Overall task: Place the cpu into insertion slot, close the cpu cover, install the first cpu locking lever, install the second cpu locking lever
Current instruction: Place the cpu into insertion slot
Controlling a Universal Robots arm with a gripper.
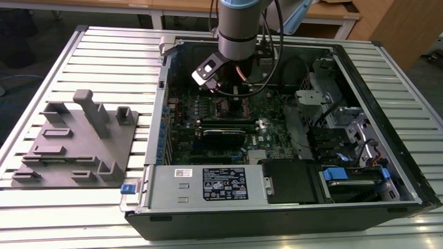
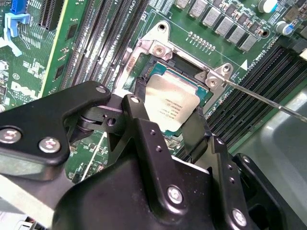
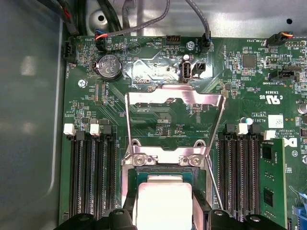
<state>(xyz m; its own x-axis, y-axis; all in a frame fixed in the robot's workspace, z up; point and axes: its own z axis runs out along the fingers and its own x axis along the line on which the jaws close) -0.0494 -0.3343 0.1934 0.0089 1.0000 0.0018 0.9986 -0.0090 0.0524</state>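
Exterior view: a slatted metal table (image 1: 104, 46) is carrying an open computer case (image 1: 277, 225), with a grey fixture tray (image 1: 69, 150) lying just beside it on the exterior view's left. The arm (image 1: 239, 31) is reaching down from above into the case, over the far part of the board.

In the first wrist view the green motherboard (image 3: 240, 91) is lying flat, with rows of black memory slots running on both sides of the socket. The black gripper (image 2: 165, 115) is hovering right at the socket. Its jaws are standing narrowly apart, just the chip's width, and its fingers (image 3: 128, 213) are pressing on two opposite edges of the cpu (image 3: 160, 201).

The cpu cover (image 3: 153, 99) is standing swung open, away from the socket, its square opening showing the board behind.

In the second wrist view the cpu (image 2: 170, 100) is sitting directly over the socket; whether it is fully seated, I cannot tell. A thin metal locking lever (image 2: 261, 97) is sticking out sideways from the socket's corner, unlatched.
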